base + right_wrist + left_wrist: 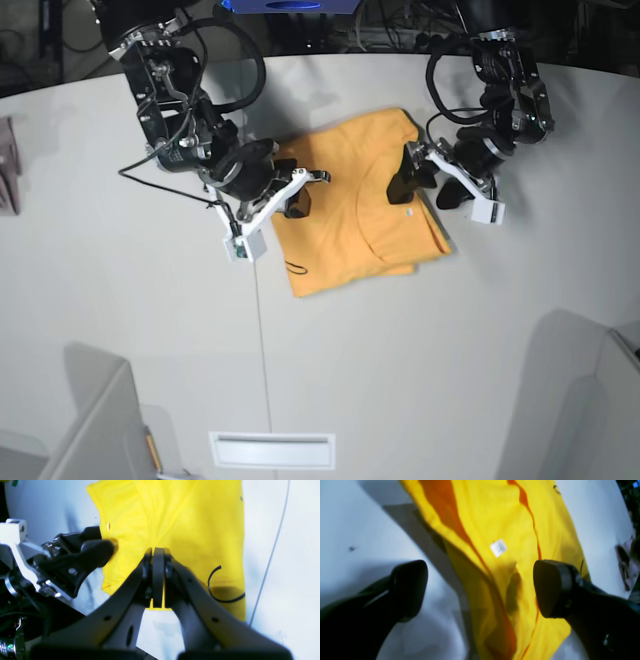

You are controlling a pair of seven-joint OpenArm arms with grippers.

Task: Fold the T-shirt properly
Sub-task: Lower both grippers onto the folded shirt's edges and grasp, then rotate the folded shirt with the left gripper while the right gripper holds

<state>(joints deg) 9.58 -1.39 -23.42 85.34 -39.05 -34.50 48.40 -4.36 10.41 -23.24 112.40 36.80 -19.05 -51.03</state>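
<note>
Base view | orange-yellow T-shirt (350,225) lying folded on the white table (420,360), small white tag (498,547) showing | left gripper (480,590) spreading wide over it | right gripper (158,577) closed, hovering above it

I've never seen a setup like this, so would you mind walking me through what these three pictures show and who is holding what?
This is a robot with two arms working over a pale table. One picture looks down on everything from above; the other two come from cameras mounted on each wrist, looking along the fingers.

The T-shirt, orange-yellow and partly folded, lies flat on the table. Its small white tag shows in the left wrist picture.

The left gripper stands wide open above the shirt's edge, holding nothing. The right gripper is shut, hovering over the opposite side; whether it pinches any cloth I cannot tell. A pinkish cloth lies at one side of the table.
</note>
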